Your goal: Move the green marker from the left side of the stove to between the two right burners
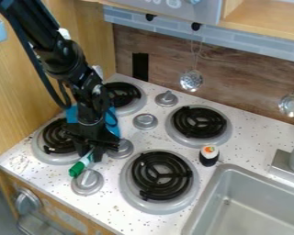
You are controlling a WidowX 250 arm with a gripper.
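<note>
Bright, fairly even light covers the speckled counter (110,204); I can't tell its exact source from here. Shadows look soft. Small glints show on the hanging strainer (191,81), ladle (291,105) and metal knobs (145,121). Sink (235,171) has gentle grey shading inside. Black arm (85,82) reads very dark, detail hard to pick out.

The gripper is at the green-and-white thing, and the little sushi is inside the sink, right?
No, the sushi isn't inside the sink: the camera view shows it on the counter beside the sink. The gripper is at the green-and-white thing.
</note>
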